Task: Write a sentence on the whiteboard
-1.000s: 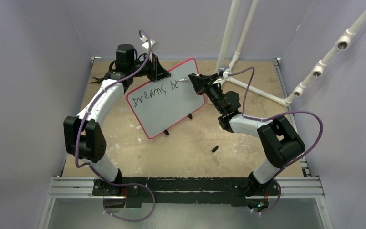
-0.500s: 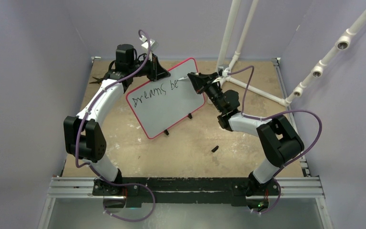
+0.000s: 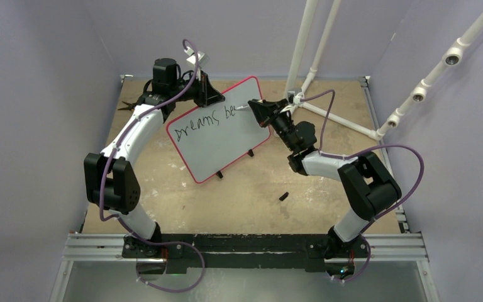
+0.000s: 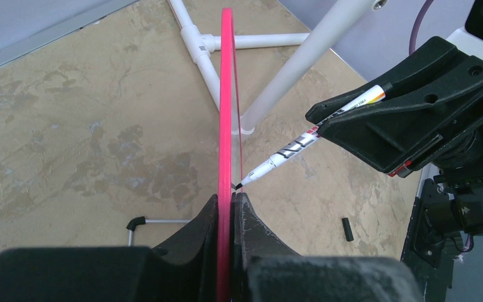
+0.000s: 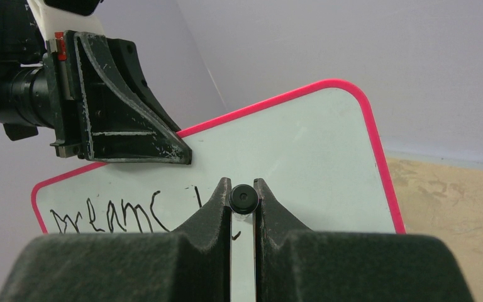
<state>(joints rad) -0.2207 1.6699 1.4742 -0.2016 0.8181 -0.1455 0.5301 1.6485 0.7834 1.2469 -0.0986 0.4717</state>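
The whiteboard (image 3: 226, 129), white with a red-pink rim, stands tilted on black feet. The sentence (image 3: 202, 123) reads "Dreams be" in black along its top. My left gripper (image 3: 206, 92) is shut on the board's top edge; in the left wrist view the rim (image 4: 226, 94) runs between my fingers. My right gripper (image 3: 258, 108) is shut on a white marker (image 4: 302, 146), whose tip touches the board's face just right of the last letter. The right wrist view shows the marker's black end (image 5: 243, 199) between my fingers, in front of the board (image 5: 302, 151).
A small black marker cap (image 3: 283, 196) lies on the tan table right of centre. White pipe frames (image 3: 308, 44) stand at the back right. Purple walls close in the table. The board's wire foot (image 4: 139, 221) shows behind it.
My right gripper and marker have hardly moved along the board's top line. The left arm and board have not moved.
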